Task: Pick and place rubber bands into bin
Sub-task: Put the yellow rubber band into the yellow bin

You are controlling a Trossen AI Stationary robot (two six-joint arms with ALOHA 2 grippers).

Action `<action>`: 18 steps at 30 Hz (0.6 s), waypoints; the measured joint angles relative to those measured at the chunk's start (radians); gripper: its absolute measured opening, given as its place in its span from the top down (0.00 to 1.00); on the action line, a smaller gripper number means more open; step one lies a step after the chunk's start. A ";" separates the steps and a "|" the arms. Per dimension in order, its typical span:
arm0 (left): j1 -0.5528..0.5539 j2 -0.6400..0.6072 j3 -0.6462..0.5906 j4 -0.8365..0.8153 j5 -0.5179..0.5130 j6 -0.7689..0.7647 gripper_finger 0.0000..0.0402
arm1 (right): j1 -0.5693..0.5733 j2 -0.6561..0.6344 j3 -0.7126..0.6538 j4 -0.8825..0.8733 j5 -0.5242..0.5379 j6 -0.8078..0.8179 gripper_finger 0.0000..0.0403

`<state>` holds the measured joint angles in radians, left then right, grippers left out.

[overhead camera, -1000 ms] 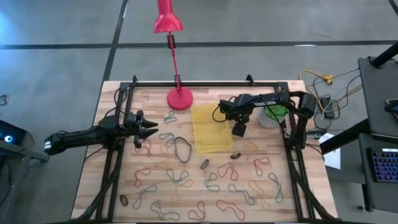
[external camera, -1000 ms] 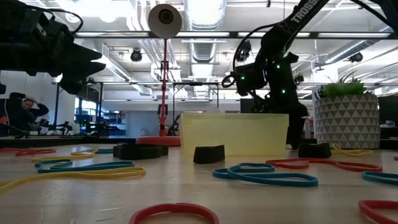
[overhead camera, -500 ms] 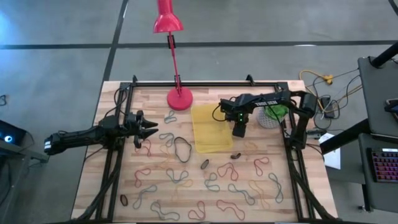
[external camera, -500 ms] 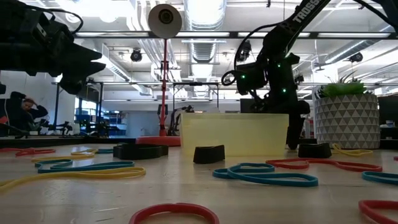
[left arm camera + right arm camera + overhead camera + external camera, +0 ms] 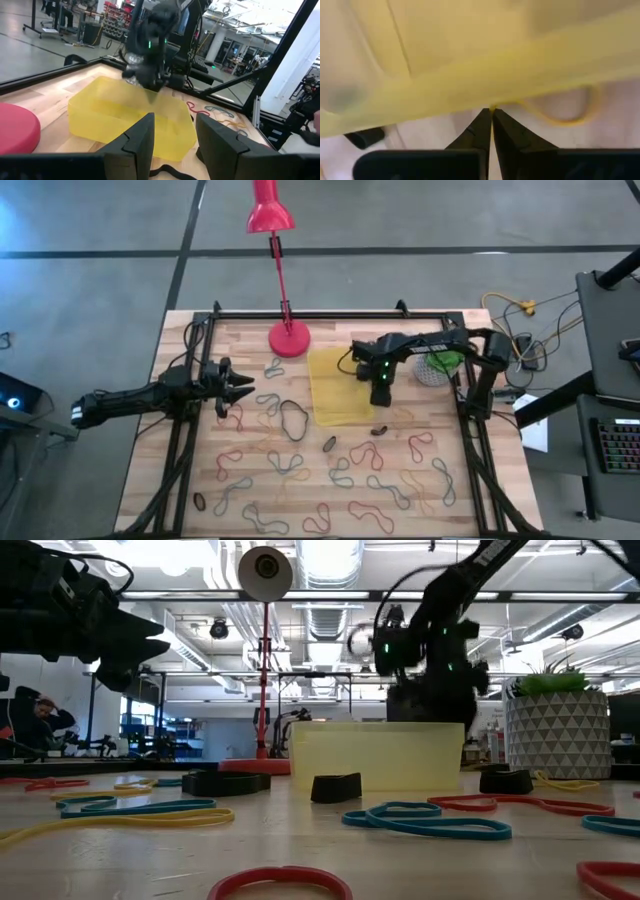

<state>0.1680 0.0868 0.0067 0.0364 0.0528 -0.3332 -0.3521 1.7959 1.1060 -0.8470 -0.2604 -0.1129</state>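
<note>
The bin [image 5: 340, 385] is a translucent yellow tray at the table's middle back. My right gripper [image 5: 380, 392] points steeply down just beside the bin's right wall [image 5: 470, 75] and is shut on a yellow rubber band [image 5: 565, 112]. Many rubber bands [image 5: 330, 480] in red, blue, green, yellow and black lie flat over the table's near half. My left gripper [image 5: 245, 390] waits open above the table's left side, pointing level toward the bin [image 5: 130, 115]. It touches nothing. My right gripper pinches one end of the yellow rubber band [image 5: 492, 107] between its two fingertips, from above and pointing steeply down. The loop trails away from the tips to one side. Whether it is clear of the table cannot be told through the blur.
A round red lamp base [image 5: 289, 338] stands behind the bin on its left. A white pot with a green plant [image 5: 438, 365] stands at its right. A large black band [image 5: 292, 418] lies at the bin's left side, and small black pieces [image 5: 379, 430] lie in front of the bin.
My right gripper has shut beside the bin's right wall. It has tipped to point more steeply down, rolled a little and risen slightly, shifting toward the bin. The bin and the bands on the table have kept their places.
</note>
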 joint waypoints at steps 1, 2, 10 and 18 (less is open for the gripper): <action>0.000 0.000 0.000 0.000 0.000 0.000 0.68 | -0.001 -0.028 0.008 0.002 0.007 0.012 0.98; 0.000 0.000 0.000 0.000 0.000 0.000 0.68 | -0.002 -0.053 0.013 0.000 0.014 0.024 0.98; 0.000 0.000 0.000 0.000 0.000 0.000 0.68 | -0.002 -0.255 0.059 -0.004 0.083 0.141 0.98; 0.000 0.000 0.000 0.000 0.000 0.000 0.68 | 0.042 -0.338 0.150 0.080 0.038 0.274 0.98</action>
<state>0.1677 0.0868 0.0064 0.0360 0.0526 -0.3332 -0.3106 1.4574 1.2559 -0.7666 -0.2226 0.1614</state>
